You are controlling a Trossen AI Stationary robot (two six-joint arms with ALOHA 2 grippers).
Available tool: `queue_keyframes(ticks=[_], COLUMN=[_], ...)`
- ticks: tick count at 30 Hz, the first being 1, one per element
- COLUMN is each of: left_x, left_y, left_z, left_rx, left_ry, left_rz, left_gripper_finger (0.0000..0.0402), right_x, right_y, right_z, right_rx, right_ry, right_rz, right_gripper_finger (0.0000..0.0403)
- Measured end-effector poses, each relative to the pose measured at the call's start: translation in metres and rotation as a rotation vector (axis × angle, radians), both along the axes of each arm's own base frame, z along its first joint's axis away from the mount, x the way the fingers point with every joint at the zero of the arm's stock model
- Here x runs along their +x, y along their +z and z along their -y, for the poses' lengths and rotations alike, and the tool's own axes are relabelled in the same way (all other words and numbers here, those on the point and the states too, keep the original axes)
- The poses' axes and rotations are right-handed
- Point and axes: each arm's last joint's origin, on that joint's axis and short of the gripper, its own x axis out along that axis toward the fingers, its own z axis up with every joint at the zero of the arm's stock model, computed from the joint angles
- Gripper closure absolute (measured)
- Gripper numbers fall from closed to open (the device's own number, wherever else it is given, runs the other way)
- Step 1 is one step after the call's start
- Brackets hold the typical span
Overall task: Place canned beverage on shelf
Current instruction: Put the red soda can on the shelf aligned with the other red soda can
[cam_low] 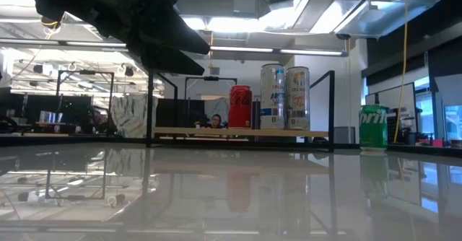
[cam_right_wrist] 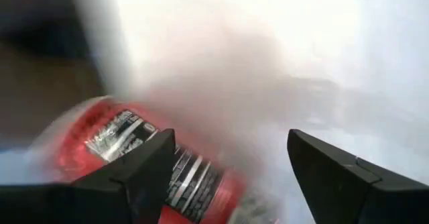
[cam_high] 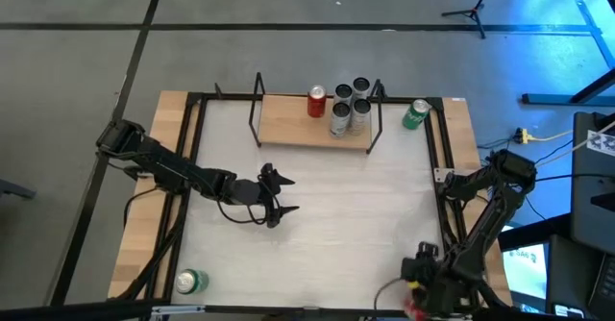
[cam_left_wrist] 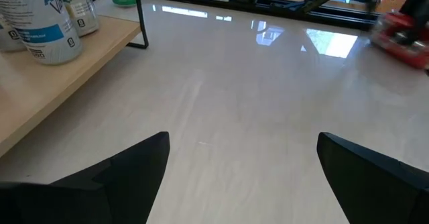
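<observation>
Left hand (cam_high: 279,196) hovers wide open and empty mid-surface, right hand (cam_high: 415,287) closed on what looks like a red can (cam_right_wrist: 144,160) at the near edge, off the shelf (cam_high: 293,124); a hasty release could roll it away.

1. The large white tabletop (cam_high: 327,206) is smooth and glossy, mirroring the cans and ceiling lights.
2. The small light-wood shelf board (cam_high: 293,124) looks matt, with faint grain, inside thin black metal rods (cam_high: 256,110).
3. The red aluminium can (cam_high: 316,102), the tall silver cans (cam_high: 348,110) and the green can (cam_high: 415,114) are shiny printed metal.
4. The left gripper (cam_left_wrist: 241,177) has matt black plastic-looking fingers (cam_left_wrist: 127,174).
</observation>
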Motion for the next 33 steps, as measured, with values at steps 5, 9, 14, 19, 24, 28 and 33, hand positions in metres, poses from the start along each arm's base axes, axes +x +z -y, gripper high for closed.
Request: queue_keyframes(ticks=[5, 9, 14, 19, 24, 28, 33], left_x=[0.000, 0.000, 0.001, 0.001, 0.000, 0.000, 0.000], left_y=[0.000, 0.000, 0.002, 0.002, 0.002, 0.002, 0.002], left_z=[0.000, 0.000, 0.000, 0.001, 0.002, 0.002, 0.002], left_rx=[0.000, -0.002, -0.006, -0.007, -0.007, -0.007, 0.004], left_ry=[-0.001, -0.002, -0.002, -0.006, -0.008, -0.010, -0.014], left_rz=[0.000, 0.003, 0.017, 0.019, 0.018, 0.018, 0.016], left_gripper_finger=[0.0033, 0.0033, 0.0033, 0.0033, 0.0033, 0.0033, 0.0033], right_x=[-0.003, 0.000, 0.006, -0.001, -0.015, -0.026, -0.026], right_y=[0.011, 0.015, 0.046, 0.069, 0.058, 0.037, 0.016], right_z=[0.019, 0.022, 0.015, -0.002, -0.016, -0.027, -0.036], right_rx=[-0.075, -0.076, 0.019, 0.147, 0.123, 0.061, -0.008], right_ry=[-0.116, -0.108, -0.051, 0.002, 0.080, 0.143, 0.255], right_rz=[-0.111, -0.084, -0.052, -0.088, -0.126, -0.152, -0.148], right_gripper_finger=[0.0117, 0.0117, 0.0117, 0.0117, 0.0117, 0.0117, 0.0117])
